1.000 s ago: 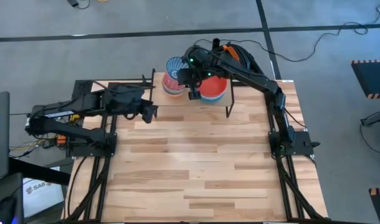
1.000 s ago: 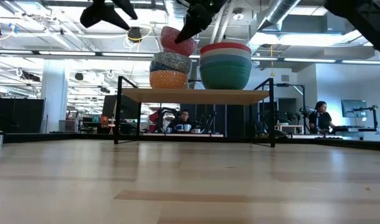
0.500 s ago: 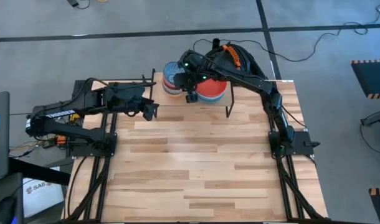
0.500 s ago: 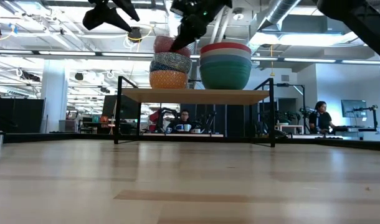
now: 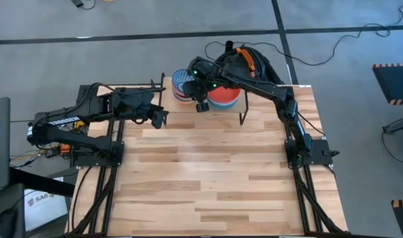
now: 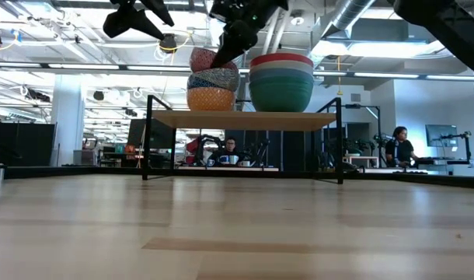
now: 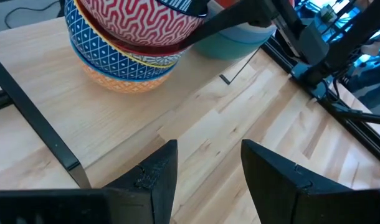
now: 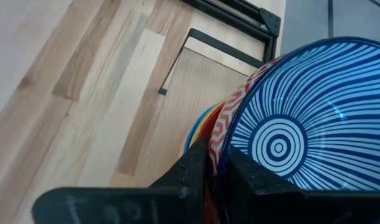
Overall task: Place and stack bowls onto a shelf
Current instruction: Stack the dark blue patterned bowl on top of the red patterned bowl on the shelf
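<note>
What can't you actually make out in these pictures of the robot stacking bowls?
- High view: the right gripper and its arm cover most of the two bowl stacks, so the bowls cannot be counted.
- Low view: the red stack shows only nested rims; the lower bowls' insides are hidden.
- Right wrist view: the blue striped bowl fills the picture and runs off its edge, hiding the shelf.
- Low view: people behind the table are too small to describe.
</note>
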You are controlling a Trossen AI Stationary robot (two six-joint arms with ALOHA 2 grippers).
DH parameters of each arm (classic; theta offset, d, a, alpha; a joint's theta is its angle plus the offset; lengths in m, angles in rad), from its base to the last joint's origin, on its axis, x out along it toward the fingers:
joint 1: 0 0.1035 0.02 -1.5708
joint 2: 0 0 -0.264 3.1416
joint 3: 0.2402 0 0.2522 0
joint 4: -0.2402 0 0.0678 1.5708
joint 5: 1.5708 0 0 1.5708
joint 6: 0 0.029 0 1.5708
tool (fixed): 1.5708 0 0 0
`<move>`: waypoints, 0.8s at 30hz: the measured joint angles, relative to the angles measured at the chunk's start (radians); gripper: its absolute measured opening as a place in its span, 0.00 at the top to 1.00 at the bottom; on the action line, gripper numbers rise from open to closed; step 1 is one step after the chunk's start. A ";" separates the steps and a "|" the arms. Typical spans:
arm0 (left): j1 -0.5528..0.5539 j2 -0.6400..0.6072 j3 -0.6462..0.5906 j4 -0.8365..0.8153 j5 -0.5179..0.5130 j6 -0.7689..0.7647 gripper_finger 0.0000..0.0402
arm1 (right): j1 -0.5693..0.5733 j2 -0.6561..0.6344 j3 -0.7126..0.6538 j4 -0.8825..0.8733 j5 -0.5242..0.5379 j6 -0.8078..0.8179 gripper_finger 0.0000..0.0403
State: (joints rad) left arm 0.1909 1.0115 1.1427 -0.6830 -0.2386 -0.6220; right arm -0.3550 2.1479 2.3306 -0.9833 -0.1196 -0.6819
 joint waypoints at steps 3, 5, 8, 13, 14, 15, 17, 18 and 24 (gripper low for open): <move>0.000 0.000 0.000 -0.002 0.000 0.000 0.60 | 0.006 0.000 0.000 -0.005 0.038 0.001 0.82; 0.000 0.000 0.000 -0.004 0.000 0.000 0.60 | 0.010 0.000 0.000 -0.005 0.067 0.000 0.81; 0.000 0.000 0.000 -0.012 0.000 0.000 0.60 | 0.017 0.000 0.000 -0.006 0.105 0.007 0.79; 0.000 0.000 0.000 -0.012 -0.001 0.001 0.60 | 0.019 0.000 0.016 -0.009 0.146 0.003 0.74; 0.000 0.000 0.000 -0.012 -0.001 0.001 0.60 | 0.022 0.000 0.024 -0.006 0.160 -0.001 0.73; 0.000 0.000 0.000 -0.012 -0.002 0.001 0.60 | 0.022 -0.002 0.026 0.006 0.171 -0.005 0.71; 0.001 0.000 0.000 -0.012 -0.003 0.003 0.60 | 0.028 -0.011 0.026 0.024 0.196 -0.015 0.69; 0.001 0.000 0.000 -0.012 -0.007 0.008 0.60 | 0.029 -0.015 0.026 0.017 0.203 -0.025 0.68; 0.001 0.000 0.000 0.023 -0.065 0.051 0.60 | 0.033 -0.032 0.026 0.004 0.203 -0.030 0.60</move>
State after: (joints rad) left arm 0.1917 1.0115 1.1427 -0.6605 -0.3034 -0.5713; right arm -0.3222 2.1157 2.3568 -0.9794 0.0837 -0.7116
